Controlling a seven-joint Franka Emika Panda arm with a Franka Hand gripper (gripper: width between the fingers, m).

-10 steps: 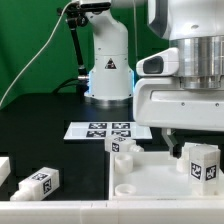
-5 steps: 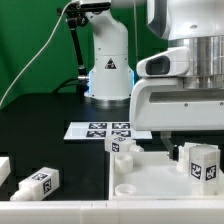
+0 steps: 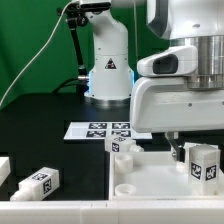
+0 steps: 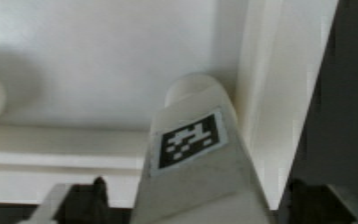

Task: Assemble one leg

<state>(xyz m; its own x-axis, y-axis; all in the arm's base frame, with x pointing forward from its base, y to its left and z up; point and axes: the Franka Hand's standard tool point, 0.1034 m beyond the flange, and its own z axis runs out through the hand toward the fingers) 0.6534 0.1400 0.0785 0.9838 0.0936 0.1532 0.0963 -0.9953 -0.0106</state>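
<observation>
The right half of the exterior view is filled by the white robot arm (image 3: 185,75), which is lowered over the large white panel (image 3: 140,180). The panel is laid flat on the black tabletop (image 3: 40,125), at the near edge toward the exterior view's right. Behind it, the marker board (image 3: 100,130) is seen flat on the tabletop before the arm's base. A tagged leg (image 3: 203,162) stands upright on the panel's right part, directly under the arm. In the wrist view the same leg (image 4: 197,150) is seen between the dark jaws, close beside the panel's raised rim; the jaws are closing on it. A loose leg (image 3: 38,183) is left lying on the tabletop near the exterior view's left.
</observation>
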